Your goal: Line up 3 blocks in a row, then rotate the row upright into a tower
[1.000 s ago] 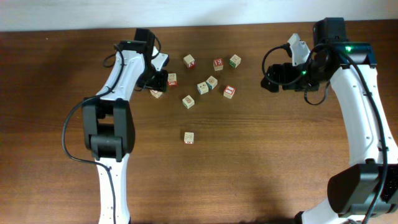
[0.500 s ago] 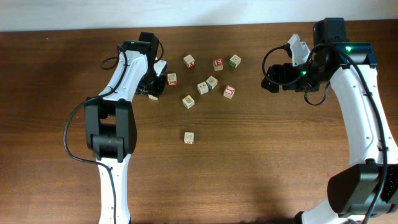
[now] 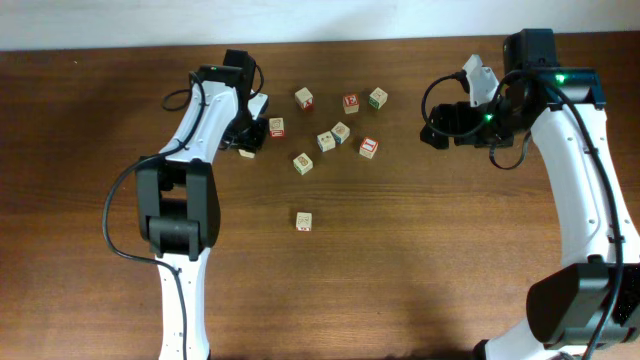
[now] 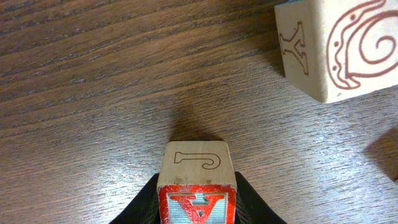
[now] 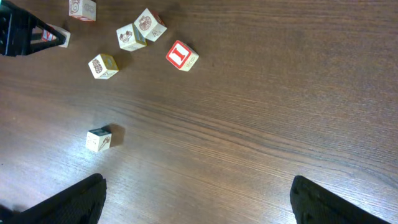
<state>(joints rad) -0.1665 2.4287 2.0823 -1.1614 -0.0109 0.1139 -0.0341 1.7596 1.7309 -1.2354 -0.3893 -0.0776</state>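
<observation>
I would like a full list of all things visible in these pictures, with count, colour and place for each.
table: one, dark brown wood, under everything
loose blocks: eight, pale wood, several red faces, one green, grouped at the far middle
lone block: one, pale wood, apart, near the centre
gripped block: one, pale wood with red face, between the left fingers
arms: two, white and black, left and right sides
left fingers: black, closed on the gripped block
right fingers: black, wide open, empty, above the table

You had ten wooden cubes [image 3: 303, 163] in view: one cube [image 4: 196, 163] between the fingers of the left gripper [image 4: 196, 190], nine loose beyond it. You had two arms [image 3: 578, 150].
</observation>
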